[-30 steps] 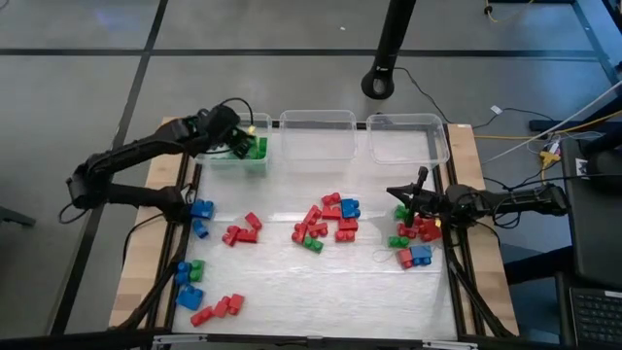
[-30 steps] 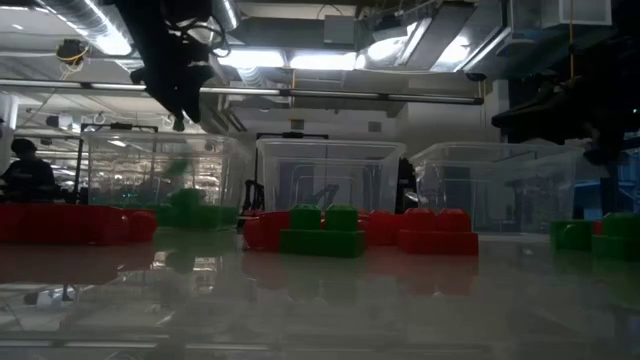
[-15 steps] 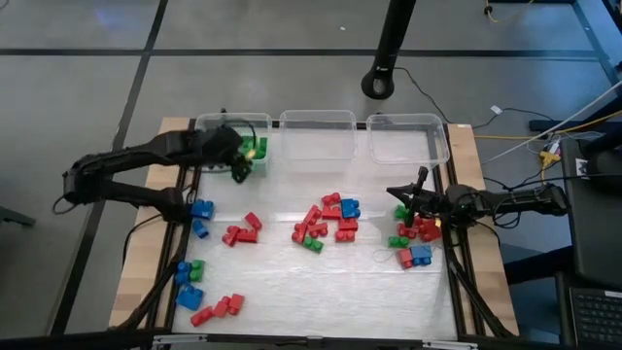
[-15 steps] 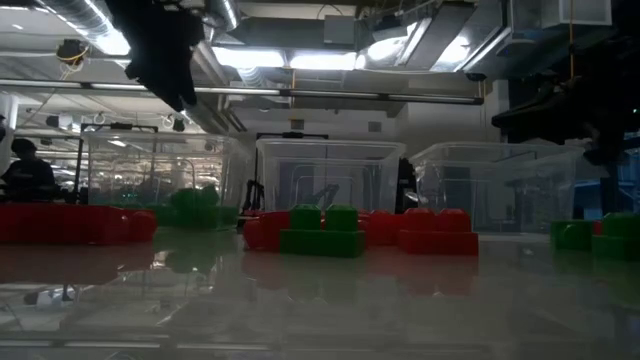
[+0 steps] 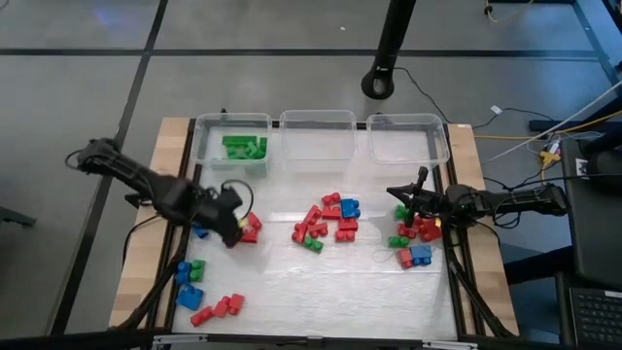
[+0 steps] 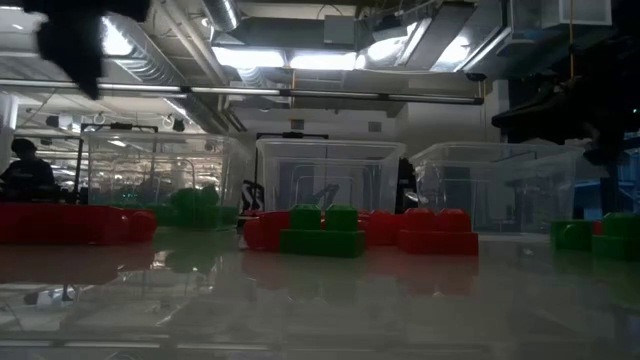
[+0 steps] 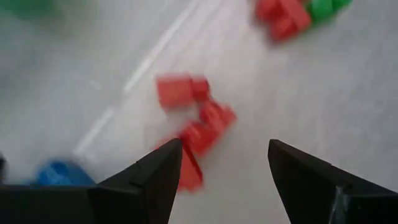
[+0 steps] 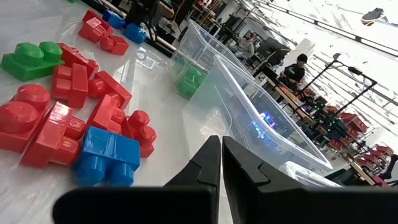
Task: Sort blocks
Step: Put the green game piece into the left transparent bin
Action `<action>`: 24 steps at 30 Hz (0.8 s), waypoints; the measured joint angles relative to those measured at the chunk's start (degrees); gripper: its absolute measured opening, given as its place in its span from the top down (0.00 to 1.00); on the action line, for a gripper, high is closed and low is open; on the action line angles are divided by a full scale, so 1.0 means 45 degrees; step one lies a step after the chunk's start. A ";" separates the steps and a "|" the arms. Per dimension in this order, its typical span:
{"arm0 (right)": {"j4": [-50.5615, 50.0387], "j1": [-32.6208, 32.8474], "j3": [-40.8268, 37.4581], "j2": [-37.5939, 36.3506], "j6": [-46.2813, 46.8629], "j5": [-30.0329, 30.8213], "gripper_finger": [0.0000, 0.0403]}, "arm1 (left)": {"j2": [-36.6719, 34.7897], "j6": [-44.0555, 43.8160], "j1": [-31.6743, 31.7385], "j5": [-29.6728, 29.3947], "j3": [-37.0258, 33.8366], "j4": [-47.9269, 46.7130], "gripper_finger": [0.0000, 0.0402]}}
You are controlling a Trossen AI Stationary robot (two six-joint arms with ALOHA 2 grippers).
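Red, green and blue blocks lie in groups on the white table: a middle cluster (image 5: 326, 220), a right cluster (image 5: 412, 241) and a near-left group (image 5: 202, 292). Green blocks (image 5: 243, 148) lie in the left clear bin (image 5: 201, 146). My left gripper (image 5: 233, 227) hangs open, pointing steeply down over a few red blocks (image 7: 194, 118) beside a blue block (image 7: 58, 173); nothing is between its fingers (image 7: 163, 168). My right gripper (image 5: 402, 198) waits shut and level at the table's right side, by the right cluster (image 8: 74, 118).
Three clear bins stand along the far edge; the middle bin (image 5: 318, 134) and the right bin (image 5: 408, 138) hold no blocks that I can see. Black frame rails run along both table sides. People sit in the room beyond the table (image 8: 297, 68).
My left gripper has swung from over the left bin toward the table's near edge and now hangs above the red blocks at the left, turned about on the way. A green block has settled among those in the left bin.
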 joint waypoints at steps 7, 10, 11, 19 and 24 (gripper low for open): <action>-0.0004 0.0000 0.0000 -0.0002 0.0000 0.0000 0.95 | 0.1430 -0.4294 -0.2817 0.1260 0.0000 -0.0168 0.47; -0.0005 0.0000 0.0000 0.0001 0.0000 0.0000 0.95 | 0.2053 -0.5965 -0.3747 0.1987 0.0000 -0.0164 0.47; -0.0005 0.0000 0.0000 0.0000 0.0000 0.0000 0.95 | 0.2242 -0.6466 -0.4019 0.2189 0.0000 -0.0164 0.47; -0.0005 0.0000 0.0000 -0.0002 0.0000 -0.0005 0.95 | 0.3416 -0.9281 -0.5598 0.3450 0.0000 -0.0134 0.47; -0.0005 0.0000 0.0000 -0.0004 0.0000 -0.0005 0.95 | 0.3788 -1.0367 -0.6131 0.4041 0.0000 -0.0099 0.47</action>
